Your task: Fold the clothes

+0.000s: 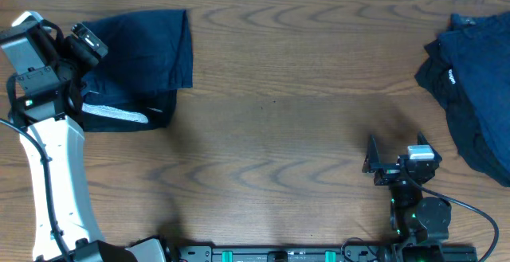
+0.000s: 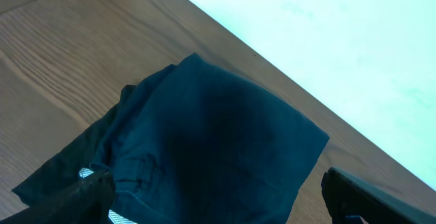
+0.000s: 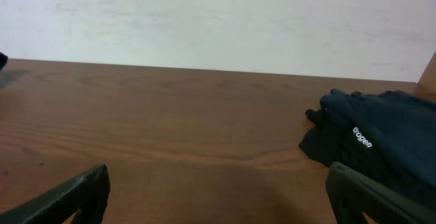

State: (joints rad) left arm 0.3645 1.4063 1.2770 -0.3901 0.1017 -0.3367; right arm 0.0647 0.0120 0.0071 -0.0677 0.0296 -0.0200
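Observation:
A folded navy garment (image 1: 151, 43) lies at the far left of the table on top of a black piece with a whitish-grey band (image 1: 119, 115). It also shows in the left wrist view (image 2: 218, 149). My left gripper (image 1: 80, 47) is open, high above the stack's left edge, holding nothing. A loose pile of navy and black clothes (image 1: 478, 79) with a small white mark (image 1: 450, 76) lies at the far right; it also shows in the right wrist view (image 3: 381, 142). My right gripper (image 1: 398, 160) is open and empty near the front edge, apart from the pile.
The wooden table (image 1: 279, 119) runs between the two heaps. A white wall (image 3: 218, 20) stands behind the far edge. The left arm's white link (image 1: 60, 182) stretches along the left side.

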